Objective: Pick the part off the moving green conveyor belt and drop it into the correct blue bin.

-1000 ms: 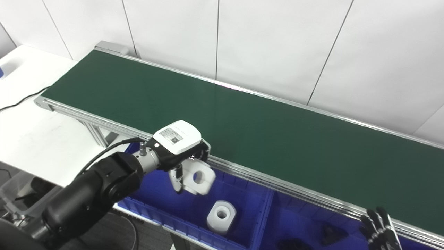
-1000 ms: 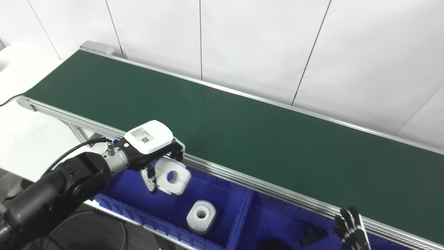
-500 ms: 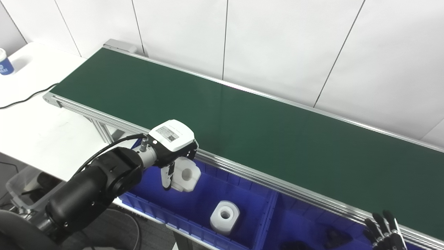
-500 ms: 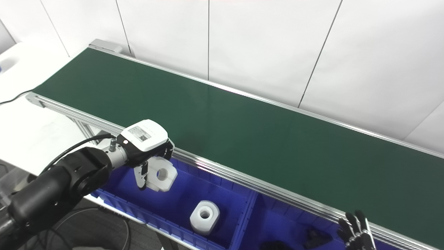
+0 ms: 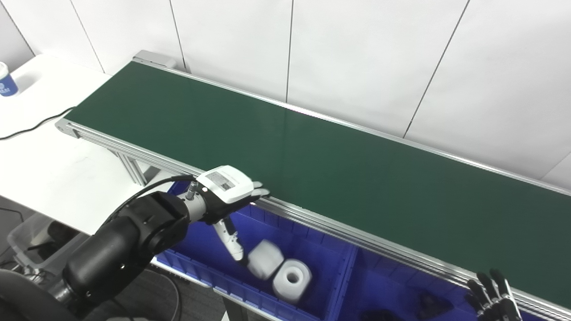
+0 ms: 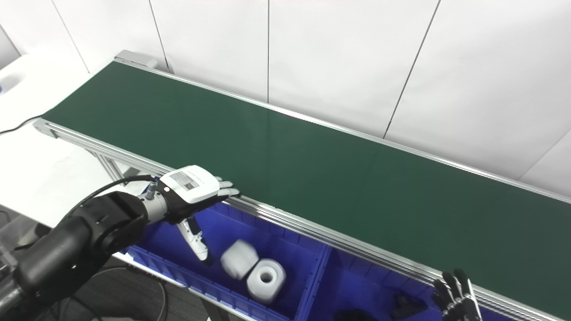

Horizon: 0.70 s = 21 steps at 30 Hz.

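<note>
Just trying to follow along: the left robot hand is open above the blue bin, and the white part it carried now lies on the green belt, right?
Not quite. The left robot hand is open above the blue bin, but the white part is inside that bin, beside another white part. The green belt is bare, as the left eye view shows.

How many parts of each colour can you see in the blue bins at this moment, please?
White parts: 2, the blurred one just below the open left hand and the ring-shaped one beside it, both in the left bin.
Dark parts: 2, in the right bin, partly cut off by the picture's edge.
Total: 4.
</note>
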Each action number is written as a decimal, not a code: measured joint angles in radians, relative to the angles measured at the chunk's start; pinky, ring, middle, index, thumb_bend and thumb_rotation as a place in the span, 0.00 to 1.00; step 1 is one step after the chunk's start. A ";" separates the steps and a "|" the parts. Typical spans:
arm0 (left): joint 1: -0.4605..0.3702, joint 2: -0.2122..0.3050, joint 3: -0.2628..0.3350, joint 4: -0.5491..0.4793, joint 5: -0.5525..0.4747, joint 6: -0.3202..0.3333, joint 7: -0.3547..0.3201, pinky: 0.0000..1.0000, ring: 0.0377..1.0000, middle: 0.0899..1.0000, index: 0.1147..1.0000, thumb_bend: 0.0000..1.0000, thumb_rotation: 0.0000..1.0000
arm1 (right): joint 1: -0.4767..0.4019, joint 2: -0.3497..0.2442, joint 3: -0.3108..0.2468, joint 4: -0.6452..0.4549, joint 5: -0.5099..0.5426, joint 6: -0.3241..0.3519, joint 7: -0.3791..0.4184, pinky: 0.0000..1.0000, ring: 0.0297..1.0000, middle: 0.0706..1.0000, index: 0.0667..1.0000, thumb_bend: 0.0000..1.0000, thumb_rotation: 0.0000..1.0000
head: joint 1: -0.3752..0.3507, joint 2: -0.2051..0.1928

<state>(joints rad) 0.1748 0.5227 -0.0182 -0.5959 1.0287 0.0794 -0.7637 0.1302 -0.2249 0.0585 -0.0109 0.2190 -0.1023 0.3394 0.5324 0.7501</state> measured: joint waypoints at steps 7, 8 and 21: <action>-0.014 -0.131 0.073 -0.108 -0.327 0.035 0.102 0.75 0.90 0.96 0.97 0.91 0.64 | 0.003 0.024 0.011 -0.035 -0.028 0.000 -0.013 0.90 0.92 0.94 0.98 0.95 0.93 | -0.110 0.023; -0.013 -0.152 0.086 -0.123 -0.379 0.051 0.119 0.75 0.90 0.96 0.97 0.91 0.64 | 0.004 0.032 0.016 -0.043 -0.039 0.000 -0.019 0.90 0.92 0.94 0.98 0.95 0.93 | -0.111 0.023; 0.081 -0.471 0.241 0.091 -0.999 0.130 0.428 1.00 1.00 1.00 1.00 0.70 0.82 | 0.034 0.246 0.196 -0.165 -0.325 0.061 -0.161 0.97 0.96 0.98 1.00 0.88 0.99 | -0.732 0.025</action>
<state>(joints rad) 0.2558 0.0519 0.2230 -0.5051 0.0299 0.2096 -0.3357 0.1645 0.0208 0.2548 -0.1755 -0.1060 -0.0411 0.1789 -0.1993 0.7747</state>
